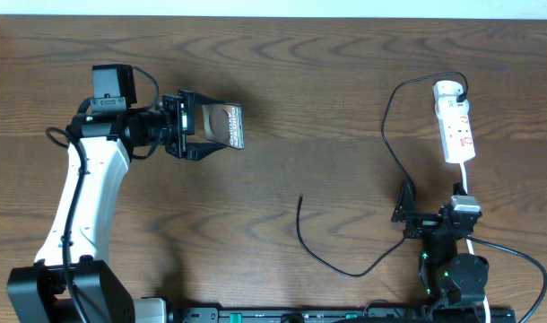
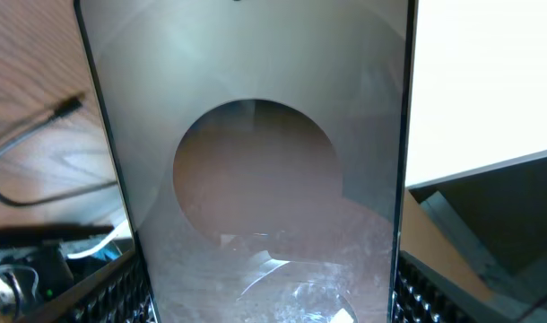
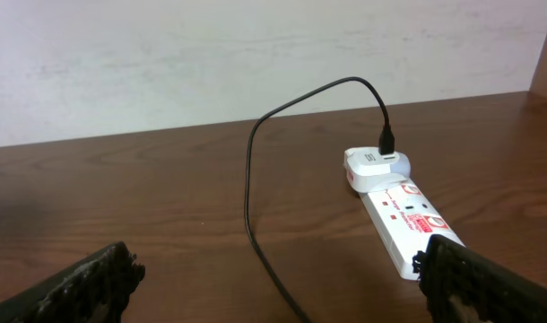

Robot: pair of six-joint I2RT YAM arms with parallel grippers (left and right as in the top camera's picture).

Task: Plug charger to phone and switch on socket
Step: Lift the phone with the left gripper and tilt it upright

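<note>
Running along the phone's (image 1: 221,126) edge, white lettering is too small to read — likewise the red print on the socket (image 3: 403,213). The left end effector (image 1: 200,126) pinches the one phone over the tabletop (image 1: 300,72); the right end effector (image 3: 282,287) is spread, empty. One charger (image 3: 247,179) — plugged into the socket.

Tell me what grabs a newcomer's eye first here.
The phone stands out first, clamped in the left gripper at the overhead view's upper left and filling the left wrist view. Next is the charger: it is plugged in at the white socket on the far right, and its thin cable loops to a loose tip lying mid-table. The right gripper sits wide open, facing the socket.
</note>
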